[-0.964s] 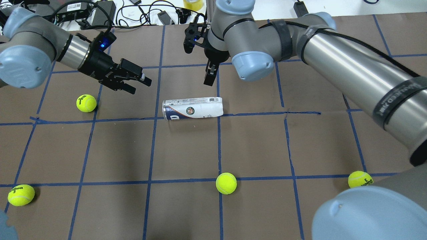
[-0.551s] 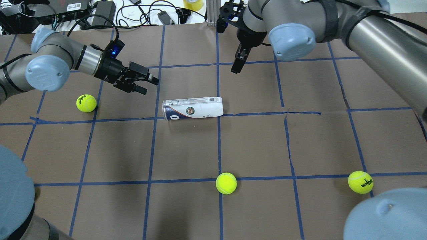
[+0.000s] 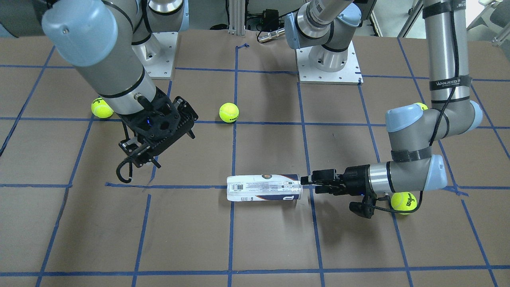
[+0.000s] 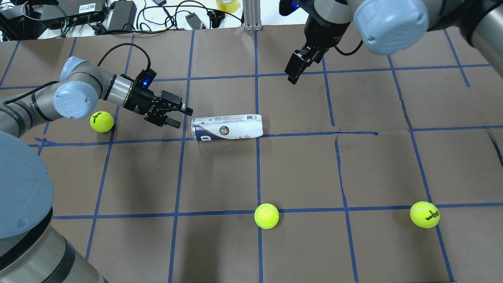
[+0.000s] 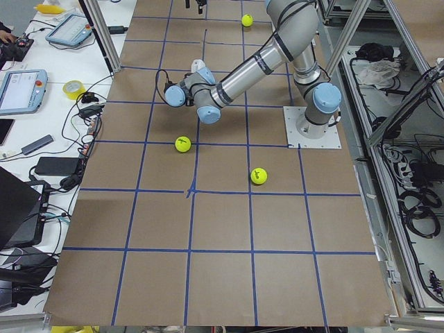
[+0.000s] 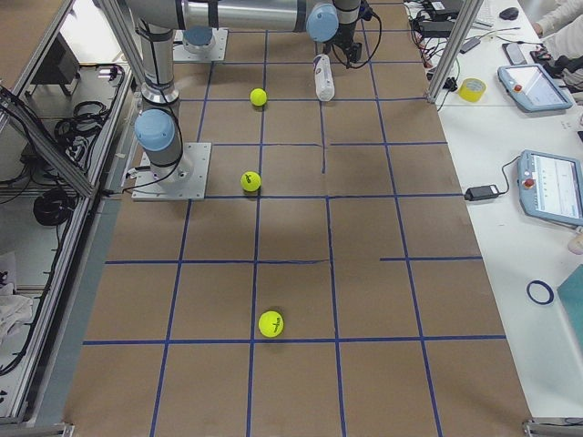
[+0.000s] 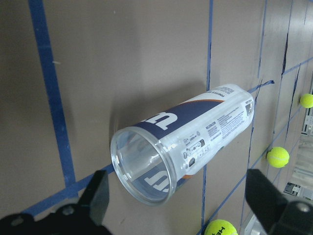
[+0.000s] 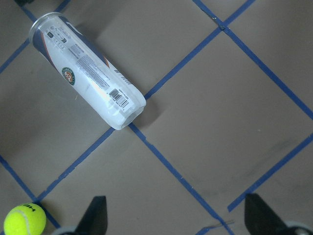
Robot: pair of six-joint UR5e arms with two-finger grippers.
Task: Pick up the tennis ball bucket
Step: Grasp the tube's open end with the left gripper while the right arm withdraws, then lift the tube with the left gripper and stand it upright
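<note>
The tennis ball bucket (image 4: 227, 127) is a clear can with a white and navy label. It lies on its side on the brown table, open end toward my left arm. It also shows in the front view (image 3: 263, 188), the left wrist view (image 7: 186, 142) and the right wrist view (image 8: 85, 68). My left gripper (image 4: 182, 118) is open and empty, low over the table, its fingertips just at the can's open rim. My right gripper (image 4: 294, 70) is open and empty, raised beyond the can's closed end; its fingers (image 8: 95, 210) stand wide apart.
Four tennis balls lie on the table: one beside my left wrist (image 4: 101, 121), one at the near left, one at the near middle (image 4: 266, 215), one at the near right (image 4: 424, 214). Cables and boxes (image 4: 118, 13) line the far edge. Blue tape lines grid the table.
My left gripper has come down and moved right, up to the can's open end. My right gripper has moved right and farther away from the can. The can has not moved.
</note>
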